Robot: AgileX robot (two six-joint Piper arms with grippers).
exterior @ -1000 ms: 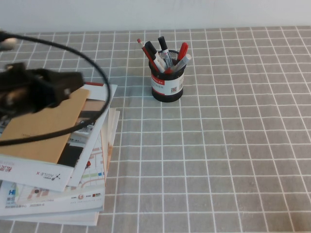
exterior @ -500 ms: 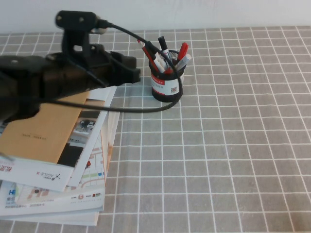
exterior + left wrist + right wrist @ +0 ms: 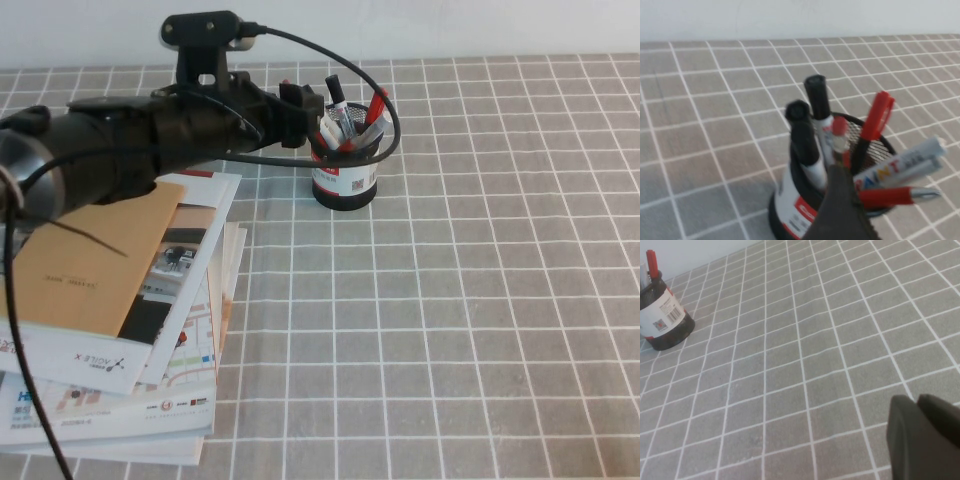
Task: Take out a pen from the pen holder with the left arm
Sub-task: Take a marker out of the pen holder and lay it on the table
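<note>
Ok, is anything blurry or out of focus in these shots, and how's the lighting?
Left wrist view: the pens are slightly soft, and the left pincer, right at the pen holder, is a dark unfocused blob. Right wrist view: the right pincer, over the checked cloth, is equally blurred; the cloth is sharp. High view: even light, soft shadows, no glare.

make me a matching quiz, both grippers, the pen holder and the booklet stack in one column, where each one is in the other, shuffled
1 left gripper
2 right gripper
3 pen holder
4 booklet stack

a on the table's left side
b over bare table, away from the holder
c beside the pens' tops
d far middle of the table

Pairs: 1-c, 2-b, 3-d, 4-a
</note>
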